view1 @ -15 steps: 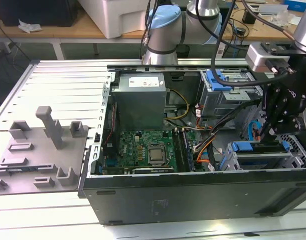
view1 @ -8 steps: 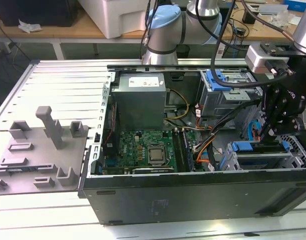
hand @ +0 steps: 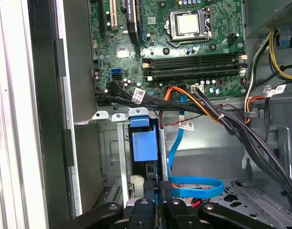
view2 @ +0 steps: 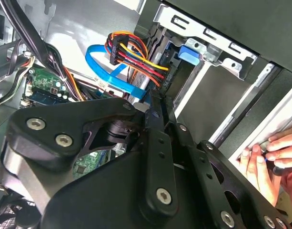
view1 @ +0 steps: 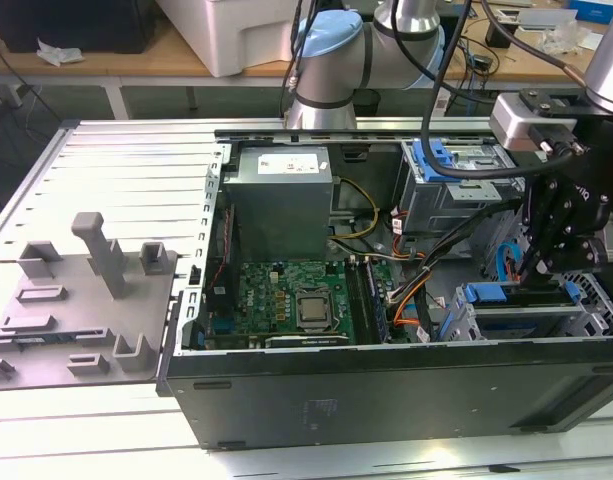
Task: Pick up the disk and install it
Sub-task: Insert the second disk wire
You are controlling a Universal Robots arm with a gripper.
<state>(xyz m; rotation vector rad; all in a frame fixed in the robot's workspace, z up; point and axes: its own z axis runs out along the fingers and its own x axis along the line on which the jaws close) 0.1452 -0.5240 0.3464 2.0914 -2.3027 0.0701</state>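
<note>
I see the disk point(hand: 145, 148) seated edge-on in the metal drive cage point(view1: 531, 320), blue carrier showing. My gripper point(hand: 157, 187) sits directly over it, fingers pinched on its edge. A blue data cable point(hand: 196, 186) loops beside the cage; the motherboard point(view1: 291, 295) lies beyond it.

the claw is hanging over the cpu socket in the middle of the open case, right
Not quite. In the exterior view the claw hangs over the drive cage at the exterior view's right end of the open case, not over the CPU socket, which sits well apart from it.
</note>
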